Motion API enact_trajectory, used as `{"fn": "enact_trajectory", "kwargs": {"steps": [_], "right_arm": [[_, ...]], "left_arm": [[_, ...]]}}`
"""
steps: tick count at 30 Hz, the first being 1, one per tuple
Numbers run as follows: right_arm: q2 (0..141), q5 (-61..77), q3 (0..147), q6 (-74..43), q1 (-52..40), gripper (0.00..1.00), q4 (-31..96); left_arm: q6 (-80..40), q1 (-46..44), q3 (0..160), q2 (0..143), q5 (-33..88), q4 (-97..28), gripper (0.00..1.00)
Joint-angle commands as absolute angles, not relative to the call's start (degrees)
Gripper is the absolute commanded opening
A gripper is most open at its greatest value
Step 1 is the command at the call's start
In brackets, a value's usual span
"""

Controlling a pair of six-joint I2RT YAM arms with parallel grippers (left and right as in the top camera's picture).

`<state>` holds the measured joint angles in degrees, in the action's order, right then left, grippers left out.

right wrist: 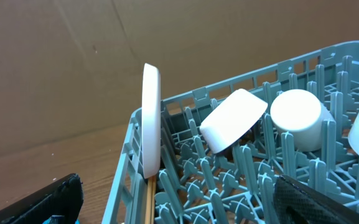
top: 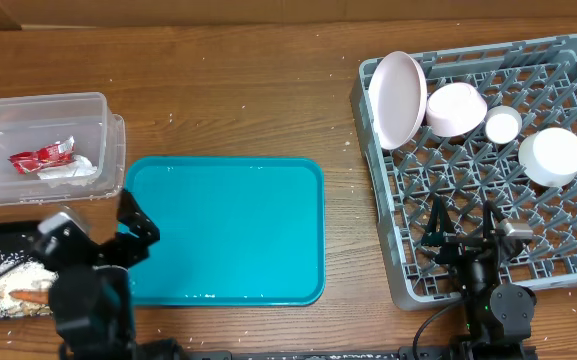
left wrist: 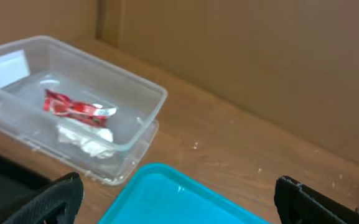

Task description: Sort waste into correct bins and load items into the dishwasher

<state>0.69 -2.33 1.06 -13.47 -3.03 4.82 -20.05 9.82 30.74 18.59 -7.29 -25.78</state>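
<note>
Both tools stand apart, empty: left tool beside the teal tray's left edge, right tool over the rack's near edge. Plate, bowls and cup sit racked; packet lies in the tub. Seemingly finished — lift away without snagging pegs.

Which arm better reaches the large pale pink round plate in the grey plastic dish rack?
Right: the open right gripper is over the rack, facing the plate; the left gripper sits beyond the teal rectangular tray.
</note>
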Motion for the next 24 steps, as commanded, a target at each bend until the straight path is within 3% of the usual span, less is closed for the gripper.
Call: {"fn": "enact_trajectory", "kwargs": {"steps": [1,10,15,24], "right_arm": [[0.16,-2.26,0.45,-13.52,-2.87,1.00,4.58],[0.16,-2.28,0.45,-13.52,-2.87,1.00,4.58],[0.16,-2.26,0.45,-13.52,-2.87,1.00,4.60],[0.16,-2.28,0.45,-13.52,-2.87,1.00,4.60]], "left_arm": [[-16.27,8.05,23.03,13.10,-7.46,-20.23,1.00],[-16.29,6.72,5.52,0.14,-8.10,-5.34,1.00],[-16.27,5.04,0.64,0.19,-9.08,2.94,1.00],[-15.18,1.83,0.30,0.19,-8.23,-3.79,1.00]]}}
